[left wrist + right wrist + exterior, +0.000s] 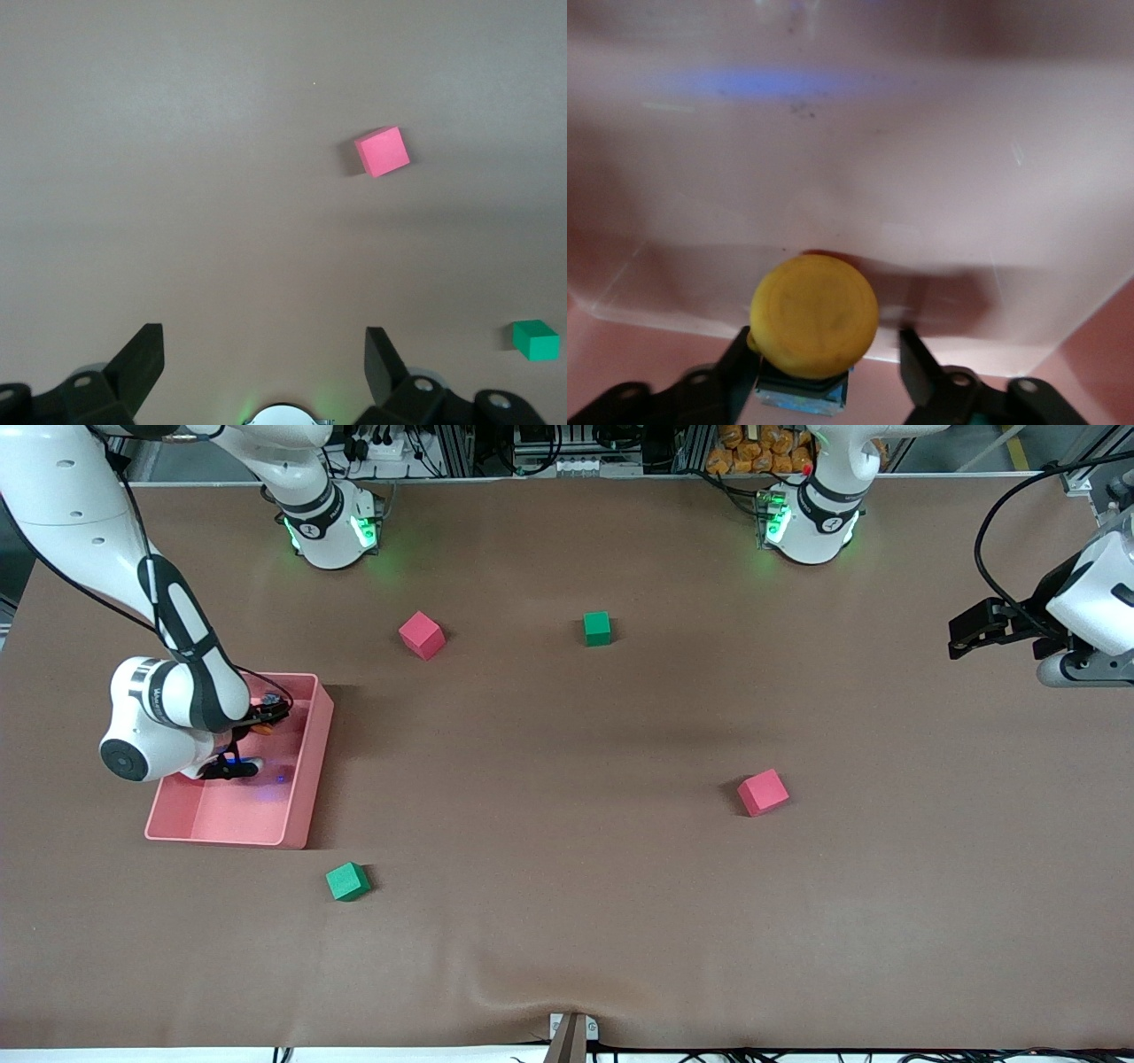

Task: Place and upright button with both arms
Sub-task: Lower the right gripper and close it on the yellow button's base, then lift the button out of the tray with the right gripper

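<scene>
The button (813,317) has a round orange cap on a black body with a bluish end. It lies in the pink bin (312,757) at the right arm's end of the table, and shows in the front view (262,729) as an orange speck. My right gripper (824,354) is down in the bin with its jaws open around the button: one finger (735,354) touches it, the other finger (914,359) stands apart. In the front view the right gripper (268,717) is partly hidden by its wrist. My left gripper (961,638) waits open and empty over the left arm's end of the table, also seen in the left wrist view (264,345).
Two red cubes (422,635) (763,792) and two green cubes (597,628) (347,881) lie on the brown table. The left wrist view shows a red cube (383,151) and a green cube (536,340). The bin's walls stand close around the right gripper.
</scene>
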Tool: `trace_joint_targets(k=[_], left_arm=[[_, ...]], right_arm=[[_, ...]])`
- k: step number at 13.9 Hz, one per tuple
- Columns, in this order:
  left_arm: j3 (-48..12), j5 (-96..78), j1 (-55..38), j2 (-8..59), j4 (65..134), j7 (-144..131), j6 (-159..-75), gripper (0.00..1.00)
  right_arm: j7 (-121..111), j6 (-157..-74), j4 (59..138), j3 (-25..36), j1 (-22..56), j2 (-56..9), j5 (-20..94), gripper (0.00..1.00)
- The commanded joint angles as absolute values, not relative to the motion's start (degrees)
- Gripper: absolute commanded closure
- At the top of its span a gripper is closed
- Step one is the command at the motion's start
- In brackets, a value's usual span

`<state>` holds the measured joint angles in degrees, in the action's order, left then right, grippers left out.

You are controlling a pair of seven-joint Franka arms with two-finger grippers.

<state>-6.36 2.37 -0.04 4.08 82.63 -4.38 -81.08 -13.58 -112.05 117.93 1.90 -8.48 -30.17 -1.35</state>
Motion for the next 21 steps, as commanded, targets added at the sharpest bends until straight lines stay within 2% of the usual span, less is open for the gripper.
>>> trace_joint_targets(k=[1,5,7,17,21], left_arm=[[-6.5,2.5,-0.1,4.7,81.7,-3.3,-80.6,0.0],[-7.1,2.5,-0.2,5.0,81.7,-3.3,-80.6,0.0],[-7.4,2.5,-0.1,5.0,81.6,-3.3,-80.6,0.0],[-7.4,2.5,0.0,5.1,81.6,-3.3,-80.7,0.0],[-7.3,2.5,0.1,6.0,81.7,-3.4,-81.7,0.0]], right_arm=[[-13.1,-112.2,119.3,1.7,-8.4,-29.7,-1.9,0.57],[-12.9,-109.7,119.2,1.7,-7.6,-29.5,-1.9,0.91],[-12.5,-108.0,118.8,1.7,-7.6,-29.0,-1.8,0.98],[-13.3,-92.6,103.7,1.2,-5.0,-23.9,-0.3,0.97],[-15.8,-92.5,99.6,1.0,-0.2,-21.0,9.6,0.96]])
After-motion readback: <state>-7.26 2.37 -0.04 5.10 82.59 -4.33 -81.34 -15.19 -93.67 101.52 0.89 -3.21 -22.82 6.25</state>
